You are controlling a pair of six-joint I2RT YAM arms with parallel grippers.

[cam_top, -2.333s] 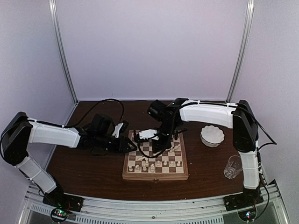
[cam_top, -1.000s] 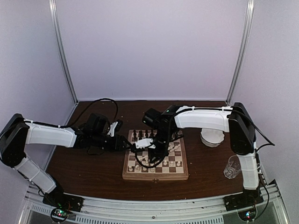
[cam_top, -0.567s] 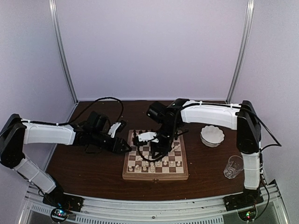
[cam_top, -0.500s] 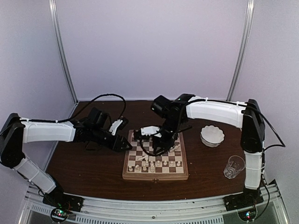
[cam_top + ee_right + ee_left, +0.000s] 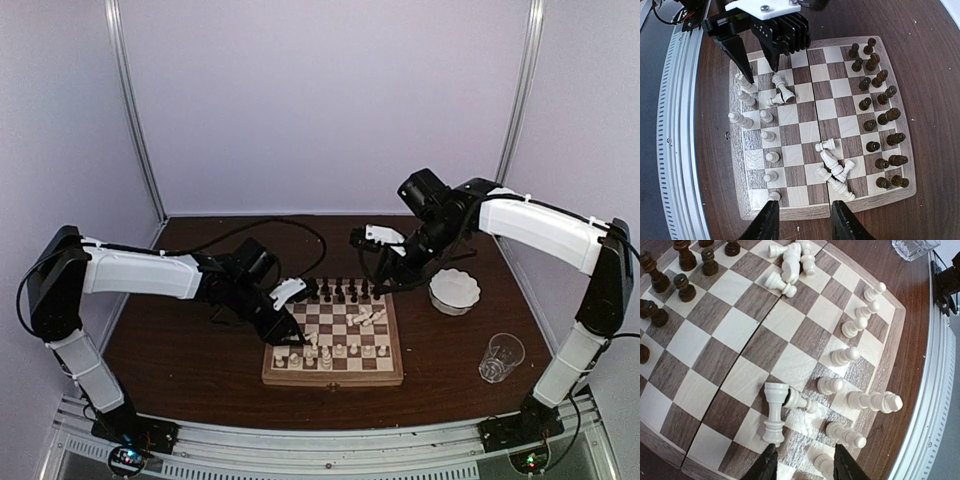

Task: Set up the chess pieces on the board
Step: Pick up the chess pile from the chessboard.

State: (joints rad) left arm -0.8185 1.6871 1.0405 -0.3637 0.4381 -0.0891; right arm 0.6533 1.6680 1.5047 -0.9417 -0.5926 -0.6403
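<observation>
Board (image 5: 335, 378) corner hidden under left hand (image 5: 288, 330)

From my feed the board (image 5: 822, 107) shows a check of pale cream and walnut-brown squares inside a tan wooden border. On it I see the dark pieces (image 5: 866, 103) in a brown that is nearly black and the cream pieces (image 5: 830, 159) in off-white. I read the bench (image 5: 180, 360) as dark reddish-brown wood, the scalloped bowl (image 5: 454, 290) as plain white, the glass (image 5: 502, 357) as clear and colourless, and the left arm (image 5: 140, 272) and right arm (image 5: 540, 225) as white shells with black joints against pale lilac-grey walls (image 5: 320, 100).
</observation>
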